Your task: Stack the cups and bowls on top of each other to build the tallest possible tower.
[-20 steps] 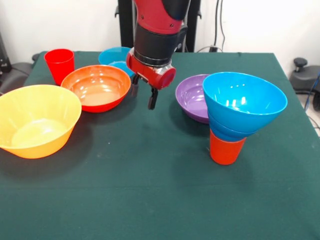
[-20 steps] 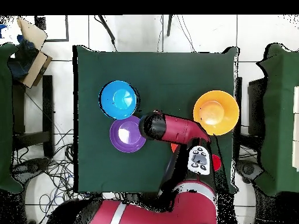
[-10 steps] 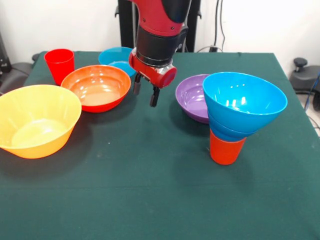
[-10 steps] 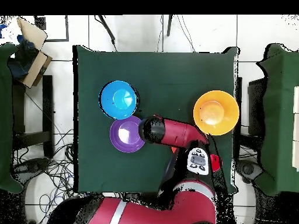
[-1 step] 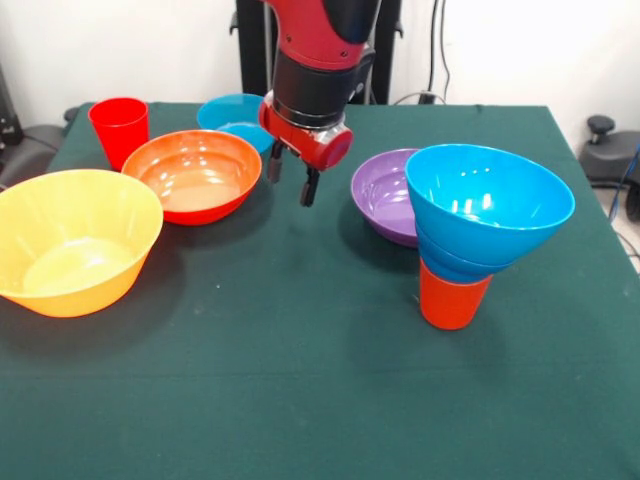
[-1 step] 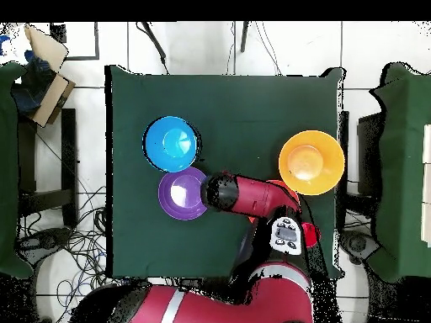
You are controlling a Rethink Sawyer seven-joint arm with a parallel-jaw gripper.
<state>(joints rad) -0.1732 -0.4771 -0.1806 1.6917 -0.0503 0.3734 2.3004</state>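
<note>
Two glossy blue plastic bowls [image 5: 489, 207] sit nested on my upright orange plastic cup [image 5: 452, 295], beside the wide purple plastic bowl [image 5: 385, 195]; my empty claw [image 5: 290, 176] hangs open mid-desk [image 5: 300, 380].

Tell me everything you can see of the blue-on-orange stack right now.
The tower stands upright on the green cloth, just in front of the purple bowl and overlapping it in the front view. An orange cup, mouth up, is its base; two glossy blue plastic bowls sit nested on it, mouths up and empty. The gripper hangs apart from it.
</note>
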